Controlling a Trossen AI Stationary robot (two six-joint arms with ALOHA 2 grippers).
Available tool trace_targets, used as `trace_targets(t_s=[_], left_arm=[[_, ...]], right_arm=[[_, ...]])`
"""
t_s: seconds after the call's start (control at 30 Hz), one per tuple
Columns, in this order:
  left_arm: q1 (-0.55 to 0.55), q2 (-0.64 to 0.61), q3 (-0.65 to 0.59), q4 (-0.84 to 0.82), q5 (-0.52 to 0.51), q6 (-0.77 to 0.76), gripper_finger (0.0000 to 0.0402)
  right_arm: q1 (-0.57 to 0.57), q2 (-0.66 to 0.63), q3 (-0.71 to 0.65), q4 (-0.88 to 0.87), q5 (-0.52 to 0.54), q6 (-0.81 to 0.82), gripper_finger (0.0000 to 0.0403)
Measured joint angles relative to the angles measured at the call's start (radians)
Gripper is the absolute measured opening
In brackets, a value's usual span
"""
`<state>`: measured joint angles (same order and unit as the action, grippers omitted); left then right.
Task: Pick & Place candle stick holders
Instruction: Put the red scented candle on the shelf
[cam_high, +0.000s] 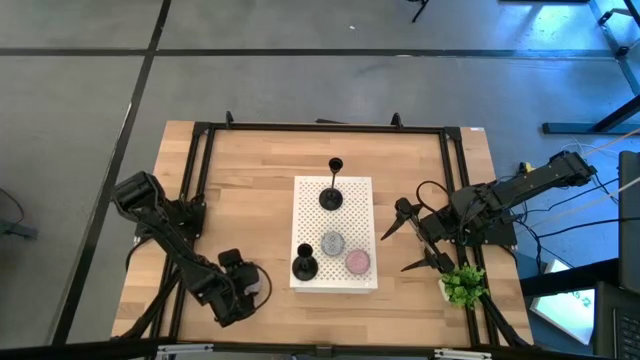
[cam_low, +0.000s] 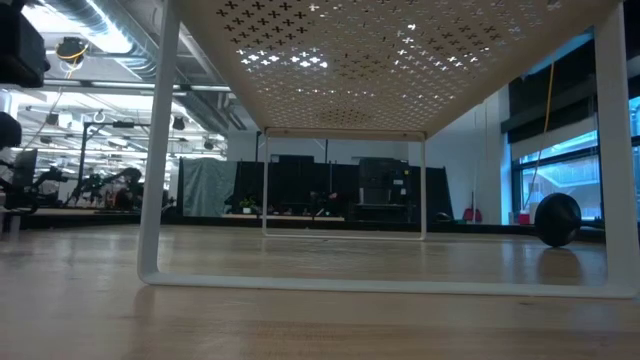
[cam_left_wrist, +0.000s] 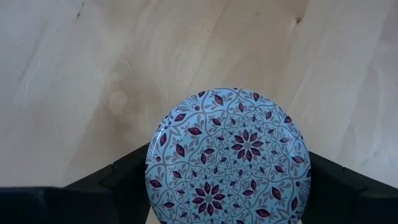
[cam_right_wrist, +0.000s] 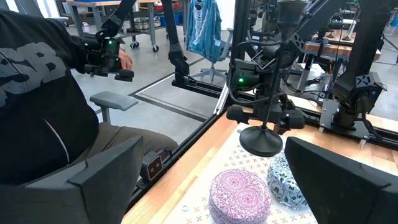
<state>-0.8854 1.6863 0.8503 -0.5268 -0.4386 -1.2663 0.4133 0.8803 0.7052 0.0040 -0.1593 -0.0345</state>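
Candle stick holders are what stand out: two of them upright on the white perforated stand (cam_high: 335, 205) mid-table. On the left, the left gripper (cam_high: 240, 285) sits low over the wood, fingers closed around a round patterned tin (cam_left_wrist: 229, 158). Next, one holder (cam_high: 304, 264) at the stand's near left corner, another (cam_high: 332, 193) farther back. On the right, the right gripper (cam_high: 412, 243) hangs wide open beside the stand, holding nothing.

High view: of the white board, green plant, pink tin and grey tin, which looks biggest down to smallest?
1. White board, by far the largest.
2. Green plant.
3. Pink tin and grey tin: they look alike, so unranked.
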Motion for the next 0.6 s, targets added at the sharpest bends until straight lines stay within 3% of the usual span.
trace_targets(t_s=[0.43,0.6], left_arm=[[0.022,-0.055,0.002,-0.083,-0.008,-0.003,0.0296],[0.045,-0.12,0.003,-0.138,-0.037,0.025,0.0296]], right_arm=[[0.0,0.0,0.0,0.025,0.001,-0.055,0.0393],[-0.001,-0.01,0.0,0.068,0.05,-0.03,0.0393]])
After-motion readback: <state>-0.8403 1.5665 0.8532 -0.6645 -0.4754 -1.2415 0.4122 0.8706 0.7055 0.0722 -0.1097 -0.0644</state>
